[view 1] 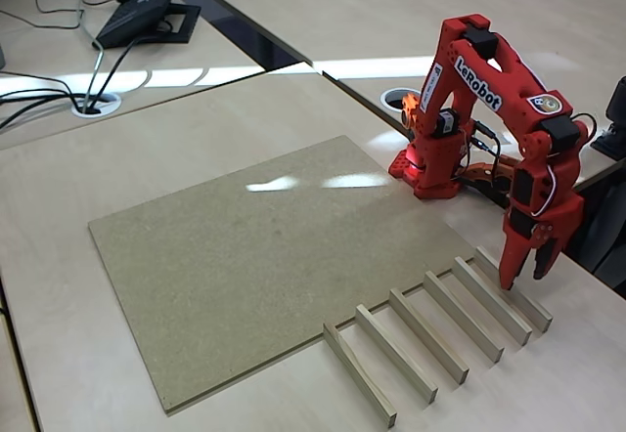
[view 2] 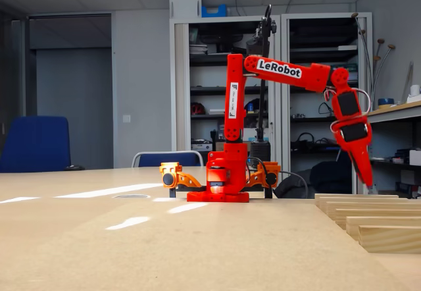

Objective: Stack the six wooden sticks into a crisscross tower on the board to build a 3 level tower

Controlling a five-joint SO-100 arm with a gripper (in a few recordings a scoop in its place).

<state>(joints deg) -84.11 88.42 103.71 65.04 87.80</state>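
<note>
**First stick not yet picked; board bare**

The tabletop [view 1: 59, 207] carries the board [view 1: 245, 256], on which no tower has been begun. The six wooden sticks [view 1: 430, 339] are laid side by side just off the board's right edge in the fixed view. The red arm [view 1: 489, 100] is bent down over the farthest stick [view 1: 514, 290], and the fingers [view 1: 523, 261] are seen slightly apart, holding nothing. A descent and a closing around that stick appear to be called for next.
</note>
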